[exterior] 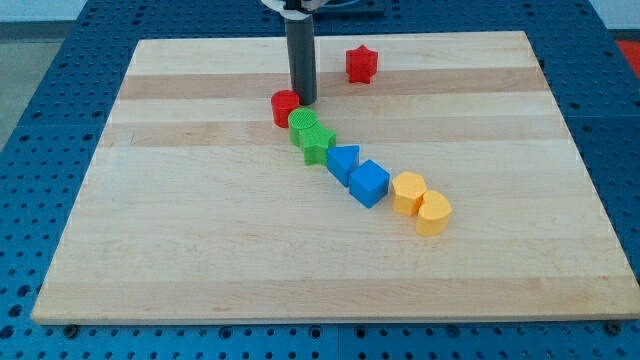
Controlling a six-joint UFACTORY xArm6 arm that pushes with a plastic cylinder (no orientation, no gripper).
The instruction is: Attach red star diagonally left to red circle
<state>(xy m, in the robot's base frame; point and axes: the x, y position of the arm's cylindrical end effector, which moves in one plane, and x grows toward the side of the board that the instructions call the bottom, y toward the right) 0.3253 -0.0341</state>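
Note:
The red star lies near the view's top, right of the middle. The red circle lies lower and to the left, touching a green circle. My tip is down on the board just right of the red circle, close to or touching it, and well left and below the red star.
A chain of blocks runs down to the right from the red circle: the green circle, a green star, a blue triangle, a blue cube, a yellow hexagon and a yellow heart-like block. The wooden board lies on a blue pegboard table.

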